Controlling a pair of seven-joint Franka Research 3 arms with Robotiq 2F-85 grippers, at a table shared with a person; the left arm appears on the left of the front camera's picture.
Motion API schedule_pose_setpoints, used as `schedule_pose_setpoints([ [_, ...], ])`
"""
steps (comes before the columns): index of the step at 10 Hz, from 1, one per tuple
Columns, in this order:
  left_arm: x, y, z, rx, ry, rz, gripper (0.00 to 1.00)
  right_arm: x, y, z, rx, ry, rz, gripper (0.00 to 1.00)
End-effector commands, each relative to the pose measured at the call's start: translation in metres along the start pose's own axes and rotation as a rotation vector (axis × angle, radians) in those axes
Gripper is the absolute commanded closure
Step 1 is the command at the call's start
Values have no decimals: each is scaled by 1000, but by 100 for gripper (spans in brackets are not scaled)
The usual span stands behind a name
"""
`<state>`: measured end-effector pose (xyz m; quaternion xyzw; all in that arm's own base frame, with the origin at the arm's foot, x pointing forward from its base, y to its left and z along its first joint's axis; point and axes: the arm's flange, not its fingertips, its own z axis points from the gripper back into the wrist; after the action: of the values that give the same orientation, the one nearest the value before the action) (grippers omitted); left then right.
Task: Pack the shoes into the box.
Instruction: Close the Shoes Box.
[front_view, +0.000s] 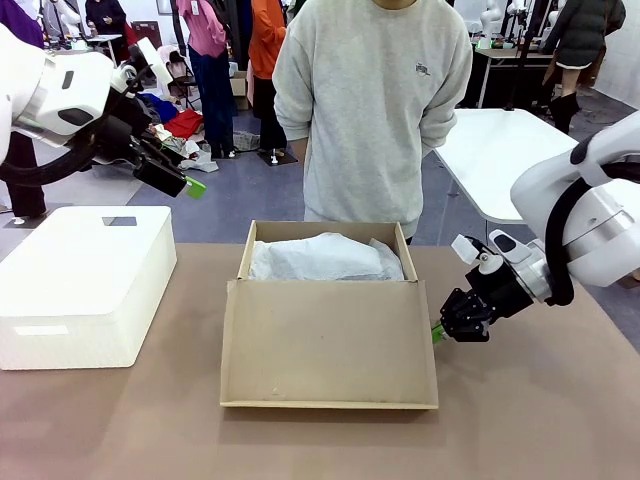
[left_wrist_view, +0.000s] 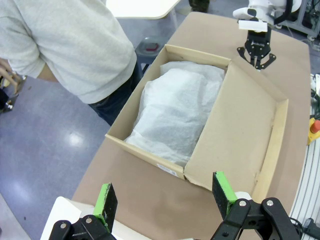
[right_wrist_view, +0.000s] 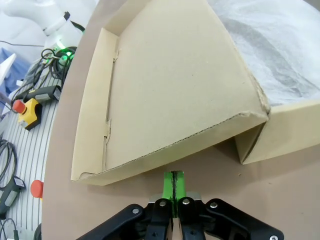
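The tan cardboard box (front_view: 328, 345) stands mid-table, its hinged lid flap folded out toward me. Crumpled white tissue paper (front_view: 325, 258) fills its inside, and the shoes are hidden. My right gripper (front_view: 438, 333) is shut with nothing in it, its green tips low at the right edge of the lid flap (right_wrist_view: 170, 90). The right wrist view has the gripper (right_wrist_view: 173, 182) just short of the flap's edge. My left gripper (front_view: 190, 185) hangs open high at the left, above and behind the table. Its wrist view looks down between the fingers (left_wrist_view: 165, 192) at the box (left_wrist_view: 245, 125) and tissue (left_wrist_view: 175, 115).
A large white foam box (front_view: 85, 280) sits on the table's left. A person in a grey sweatshirt (front_view: 370, 110) stands at the far edge behind the cardboard box. A white table (front_view: 500, 150) stands behind at right. Bare tabletop lies in front and right.
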<state>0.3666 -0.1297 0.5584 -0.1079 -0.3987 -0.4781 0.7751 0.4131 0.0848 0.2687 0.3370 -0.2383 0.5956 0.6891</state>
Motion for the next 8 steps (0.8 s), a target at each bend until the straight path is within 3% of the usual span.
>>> schedule_pose_setpoints([
  [1, 0, 1, 0, -9, -9, 3, 0, -4, -9, -12, -27, -26, 27, 100],
  [8, 0, 1, 0, -9, -9, 3, 0, 6, 2, -17, 76, -137, 33, 100],
])
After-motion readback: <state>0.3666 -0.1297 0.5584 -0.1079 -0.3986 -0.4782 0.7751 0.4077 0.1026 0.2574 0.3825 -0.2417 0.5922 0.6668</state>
